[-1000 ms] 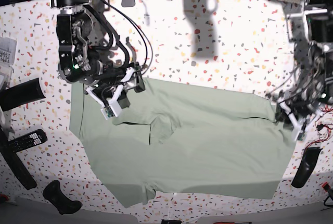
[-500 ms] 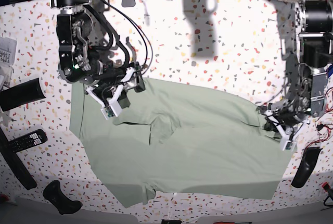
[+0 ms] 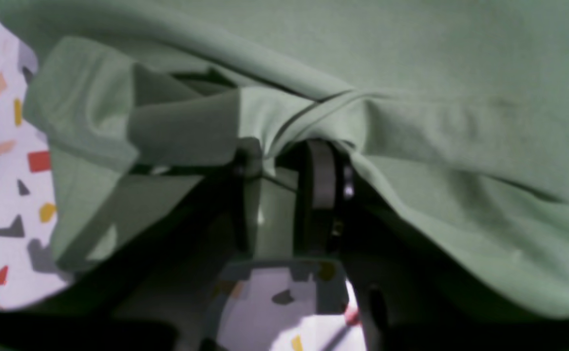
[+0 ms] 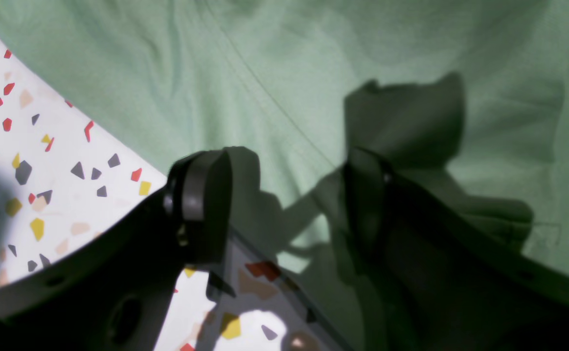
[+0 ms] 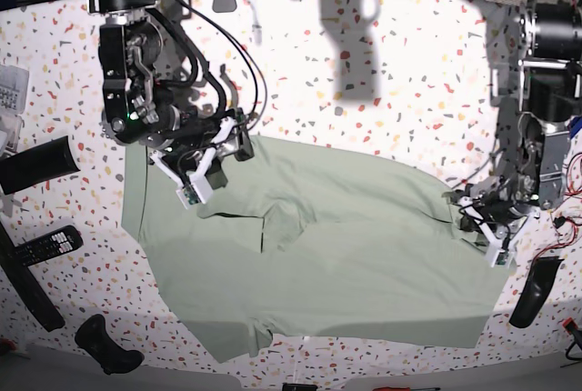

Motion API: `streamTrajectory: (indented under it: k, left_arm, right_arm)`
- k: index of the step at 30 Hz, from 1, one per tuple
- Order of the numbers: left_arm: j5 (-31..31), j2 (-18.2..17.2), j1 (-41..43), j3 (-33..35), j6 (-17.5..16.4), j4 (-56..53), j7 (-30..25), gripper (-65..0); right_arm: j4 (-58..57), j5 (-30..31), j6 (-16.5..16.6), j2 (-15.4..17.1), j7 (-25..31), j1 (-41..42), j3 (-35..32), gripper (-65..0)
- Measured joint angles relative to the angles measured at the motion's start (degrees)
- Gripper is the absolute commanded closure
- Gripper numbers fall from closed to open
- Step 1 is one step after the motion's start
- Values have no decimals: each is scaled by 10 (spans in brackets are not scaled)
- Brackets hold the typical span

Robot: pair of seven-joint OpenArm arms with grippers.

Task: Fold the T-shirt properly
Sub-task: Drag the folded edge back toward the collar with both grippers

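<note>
The pale sage-green T-shirt [image 5: 346, 255] lies spread over the speckled table [image 5: 409, 91], with a small wrinkled fold near its middle left. My left gripper [image 5: 482, 225] is at the shirt's right edge. In the left wrist view it [image 3: 284, 195] is shut on a raised fold of the shirt [image 3: 460, 73]. My right gripper [image 5: 195, 177] is over the shirt's upper left part. In the right wrist view it [image 4: 284, 200] is open, its fingers wide apart above the cloth [image 4: 167, 73] near the hem.
A remote [image 5: 45, 245] and long black objects [image 5: 36, 164] lie at the left. Another black object [image 5: 105, 345] lies at the bottom left. A black handle [image 5: 536, 291] and red wires [image 5: 568, 227] lie at the right edge.
My left gripper has moved left with the shirt's right edge in it, pulling that corner inward. The right arm has not moved.
</note>
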Motion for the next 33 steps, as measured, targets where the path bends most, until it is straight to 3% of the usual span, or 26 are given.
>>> streamTrajectory:
  k: [8, 18, 28, 33]
  left_arm:
    - [-55, -13, 37, 0, -2, 34, -21, -140]
    - [-52, -12, 73, 0, 5, 101, 10, -140]
    - [-46, -24, 105, 0, 15, 113, -24, -140]
    - [-44, -35, 152, 0, 29, 173, -16, -140]
  right_arm:
    - [0, 0, 0, 0, 12, 0, 0, -364]
    - [0, 0, 0, 0, 16, -4, 0, -364]
    - [0, 0, 0, 0, 10, -7, 0, -364]
    - [35, -2, 0, 0, 10, -36, 0, -364]
